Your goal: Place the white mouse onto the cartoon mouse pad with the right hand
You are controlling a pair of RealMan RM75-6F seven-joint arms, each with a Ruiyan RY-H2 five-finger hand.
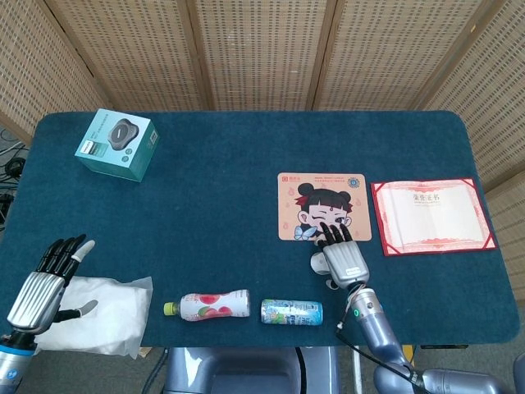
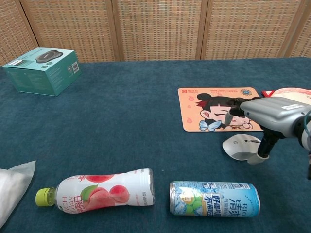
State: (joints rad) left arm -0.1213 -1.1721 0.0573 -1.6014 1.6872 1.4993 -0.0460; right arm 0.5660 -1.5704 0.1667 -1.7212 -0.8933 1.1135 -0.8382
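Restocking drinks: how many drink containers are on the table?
2, both along the near edge: a peach drink bottle lying on its side, and a blue can lying to its right. None seem hidden.

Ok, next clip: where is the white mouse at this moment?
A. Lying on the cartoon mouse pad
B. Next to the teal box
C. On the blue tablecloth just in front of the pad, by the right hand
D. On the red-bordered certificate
C: the white mouse lies on the cloth just short of the cartoon mouse pad, off its near edge, with the right hand over it.
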